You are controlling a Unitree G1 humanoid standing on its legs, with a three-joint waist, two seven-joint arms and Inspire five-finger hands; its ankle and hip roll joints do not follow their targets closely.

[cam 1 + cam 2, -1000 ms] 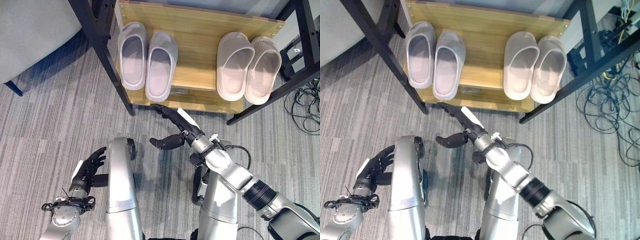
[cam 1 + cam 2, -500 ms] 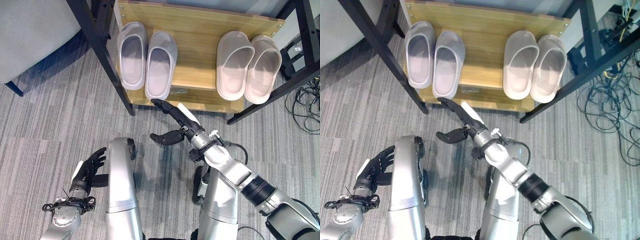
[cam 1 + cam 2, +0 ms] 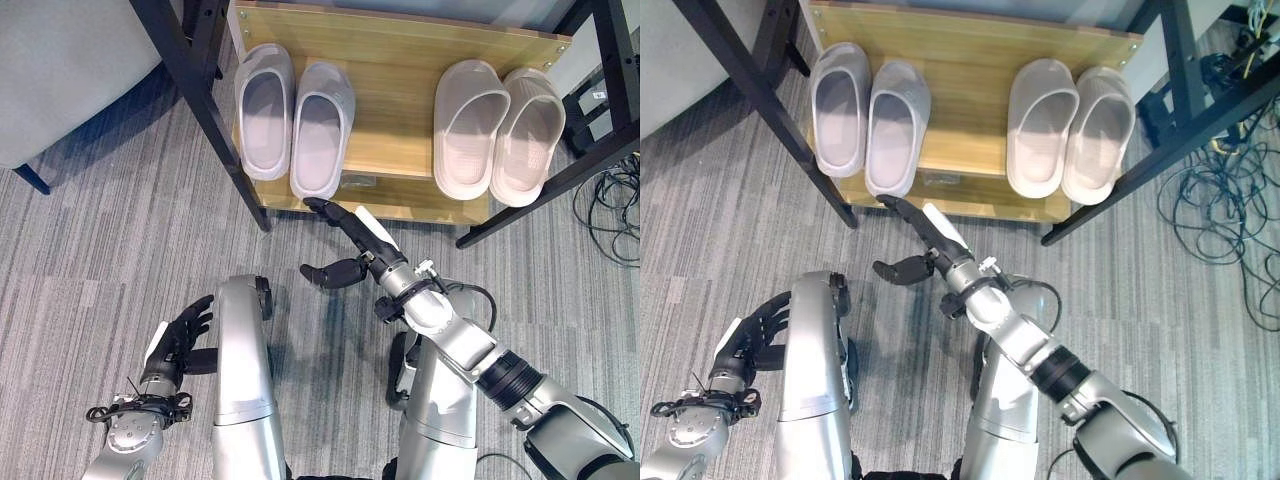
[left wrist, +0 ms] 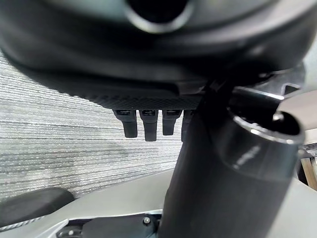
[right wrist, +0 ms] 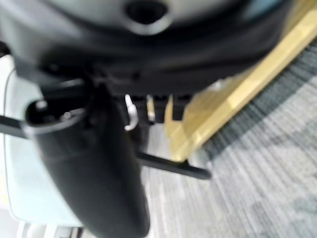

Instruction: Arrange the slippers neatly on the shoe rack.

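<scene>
**Right hand at shelf edge, slippers racked**

Right hand [image 3: 352, 240] outstretched, fingers straight and empty, tips at the front edge of the wooden shelf [image 3: 400, 100], apparently just short of the grey slippers [image 3: 294, 125]. Beige slippers [image 3: 497, 130] paired further right. Left hand [image 3: 178, 336] low over carpet [image 3: 90, 250], relaxed, holding nothing.

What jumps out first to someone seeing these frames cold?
Two slipper pairs sit side by side on the wooden shoe rack: the lilac pair at its left, the beige pair at its right. The right hand, open, stretches to the rack's front edge just below the lilac pair. The left hand hangs open over the carpet.
</scene>
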